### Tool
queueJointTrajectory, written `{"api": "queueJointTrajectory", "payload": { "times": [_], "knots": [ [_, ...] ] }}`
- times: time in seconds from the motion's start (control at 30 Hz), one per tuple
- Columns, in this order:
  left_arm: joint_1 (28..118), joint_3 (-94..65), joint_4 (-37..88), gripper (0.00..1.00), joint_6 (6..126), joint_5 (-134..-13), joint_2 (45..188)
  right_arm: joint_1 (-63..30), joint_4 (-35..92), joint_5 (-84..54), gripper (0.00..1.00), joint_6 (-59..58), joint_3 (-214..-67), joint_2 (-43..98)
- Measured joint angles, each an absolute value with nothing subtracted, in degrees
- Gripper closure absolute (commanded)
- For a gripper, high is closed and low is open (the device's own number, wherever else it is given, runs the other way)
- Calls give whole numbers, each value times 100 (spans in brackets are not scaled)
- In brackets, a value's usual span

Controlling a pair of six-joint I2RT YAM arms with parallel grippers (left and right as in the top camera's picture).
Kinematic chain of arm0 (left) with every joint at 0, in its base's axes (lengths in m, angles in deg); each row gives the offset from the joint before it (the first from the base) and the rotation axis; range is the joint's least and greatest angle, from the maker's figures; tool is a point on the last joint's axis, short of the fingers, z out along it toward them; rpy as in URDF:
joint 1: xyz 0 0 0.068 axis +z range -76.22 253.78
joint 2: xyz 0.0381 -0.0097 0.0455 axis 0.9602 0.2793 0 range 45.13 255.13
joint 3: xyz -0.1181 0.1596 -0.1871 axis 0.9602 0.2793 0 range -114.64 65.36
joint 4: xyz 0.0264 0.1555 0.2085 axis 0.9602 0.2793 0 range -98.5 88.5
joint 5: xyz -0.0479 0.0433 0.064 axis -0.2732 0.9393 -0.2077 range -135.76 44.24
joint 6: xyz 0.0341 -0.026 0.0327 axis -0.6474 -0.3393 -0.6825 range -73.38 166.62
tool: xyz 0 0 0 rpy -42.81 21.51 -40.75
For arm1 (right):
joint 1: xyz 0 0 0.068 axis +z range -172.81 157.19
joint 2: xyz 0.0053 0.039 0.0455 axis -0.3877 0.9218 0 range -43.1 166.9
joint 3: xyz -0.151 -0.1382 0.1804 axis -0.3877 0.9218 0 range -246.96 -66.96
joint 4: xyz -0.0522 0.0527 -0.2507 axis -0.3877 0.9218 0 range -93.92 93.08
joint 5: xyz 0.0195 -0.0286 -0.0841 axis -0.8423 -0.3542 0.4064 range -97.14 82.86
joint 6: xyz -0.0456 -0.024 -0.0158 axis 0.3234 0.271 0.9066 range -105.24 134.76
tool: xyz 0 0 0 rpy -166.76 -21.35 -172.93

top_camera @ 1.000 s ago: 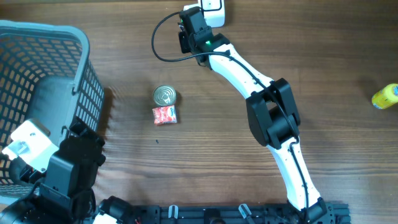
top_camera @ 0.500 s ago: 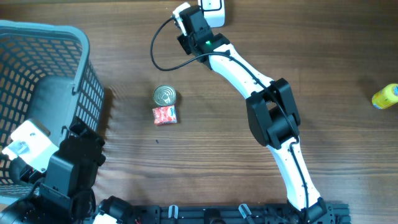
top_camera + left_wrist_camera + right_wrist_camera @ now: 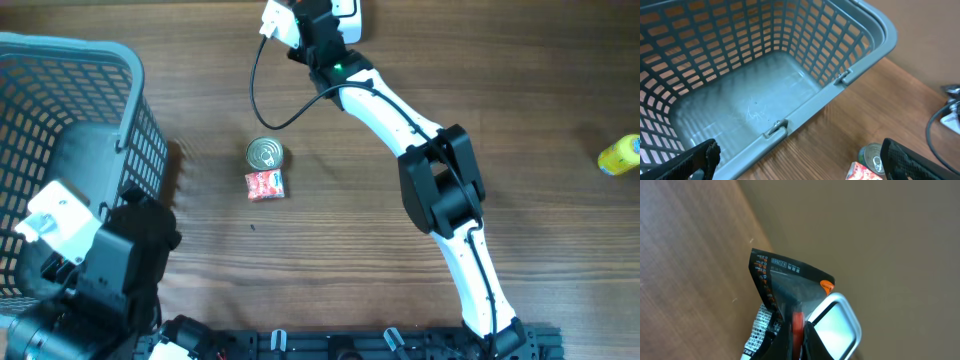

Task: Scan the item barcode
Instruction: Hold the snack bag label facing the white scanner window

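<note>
We're swinging the black packet, clamped in the right tool [image 3: 300,28], up and away from the can [image 3: 264,153], lining up the scan; left tool [image 3: 800,167] idling wide open.

overhead: high above, straight down, whole table [image 3: 330,230] | left wrist: close, looks past its jaws into basket [image 3: 875,30]; shares basket, can [image 3: 872,156] with overhead | right wrist: very close on black packet in jaws; overhead shows it too
</note>
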State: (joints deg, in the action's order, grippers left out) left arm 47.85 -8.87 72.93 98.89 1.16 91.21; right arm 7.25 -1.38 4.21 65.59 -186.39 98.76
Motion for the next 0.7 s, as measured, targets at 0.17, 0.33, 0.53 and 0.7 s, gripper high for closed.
{"api": "queueJointTrajectory", "payload": {
  "times": [0.17,0.33,0.53,0.7],
  "knots": [
    [4785,-887,7291,0,9891,146,9399,516,-483,-171,95,7007,-18639,9876],
    [4785,-887,7291,0,9909,310,9595,360,-806,-547,95,7267,-18633,9876],
    [4785,-887,7271,0,9935,470,9628,258,-1565,-1067,95,7774,-18633,10012],
    [4785,-887,7269,0,9976,544,9628,249,-2079,-1236,95,8056,-18633,10399]
  ]
}}
